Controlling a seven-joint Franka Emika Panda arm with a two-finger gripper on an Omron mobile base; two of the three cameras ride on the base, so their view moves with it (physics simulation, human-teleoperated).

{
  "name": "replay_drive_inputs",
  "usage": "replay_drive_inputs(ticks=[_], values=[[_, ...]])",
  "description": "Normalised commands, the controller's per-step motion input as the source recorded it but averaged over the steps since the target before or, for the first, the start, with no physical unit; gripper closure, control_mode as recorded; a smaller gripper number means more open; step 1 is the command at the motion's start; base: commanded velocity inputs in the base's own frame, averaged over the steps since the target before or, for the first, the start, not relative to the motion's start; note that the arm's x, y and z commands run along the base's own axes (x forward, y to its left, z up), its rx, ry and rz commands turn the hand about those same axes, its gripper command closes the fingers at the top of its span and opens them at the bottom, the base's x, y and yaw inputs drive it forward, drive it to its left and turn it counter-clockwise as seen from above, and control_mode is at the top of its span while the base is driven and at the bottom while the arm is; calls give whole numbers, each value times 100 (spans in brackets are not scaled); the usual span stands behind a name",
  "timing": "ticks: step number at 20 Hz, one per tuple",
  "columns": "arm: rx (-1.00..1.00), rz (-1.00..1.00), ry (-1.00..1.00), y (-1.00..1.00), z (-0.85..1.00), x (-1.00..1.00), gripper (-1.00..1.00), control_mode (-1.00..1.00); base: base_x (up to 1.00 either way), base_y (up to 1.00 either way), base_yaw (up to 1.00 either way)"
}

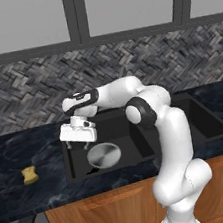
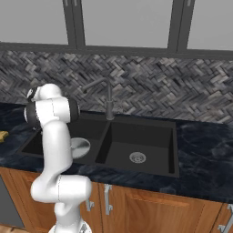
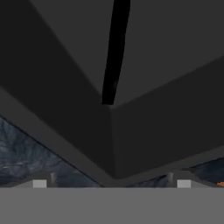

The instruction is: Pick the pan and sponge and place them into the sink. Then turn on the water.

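Note:
The grey pan [image 1: 104, 155] lies flat on the floor of the left basin of the black sink [image 1: 145, 151]; in the right base view the pan [image 2: 82, 146] peeks out from behind my arm. On the dark counter left of the sink rests the yellow sponge [image 1: 30, 174], which also shows at the frame's edge [image 2: 2, 135]. My gripper [image 1: 78, 144] hangs open and holds nothing, above the basin's left rim and up-left of the pan. The hand view looks into a dark basin corner between the spread fingertips [image 3: 39, 183]. No water is in view.
A slim grey faucet [image 2: 108, 98] stands behind the divider between the basins. The right basin has a round silver drain [image 2: 137, 157]. A herringbone backsplash [image 1: 25, 96] runs behind the counter, and wooden cabinets [image 2: 136, 205] sit below it.

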Motion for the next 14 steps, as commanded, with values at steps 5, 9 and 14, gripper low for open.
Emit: replay_drive_inputs(ticks=[5,9,14], values=[[-1,0,-3,25,22,-34,-100,-100,0,0,0],[-3,-2,-7,31,8,-41,-100,-100,0,0,0],[-2,-2,-7,26,12,-35,-100,-100,0,0,0]])
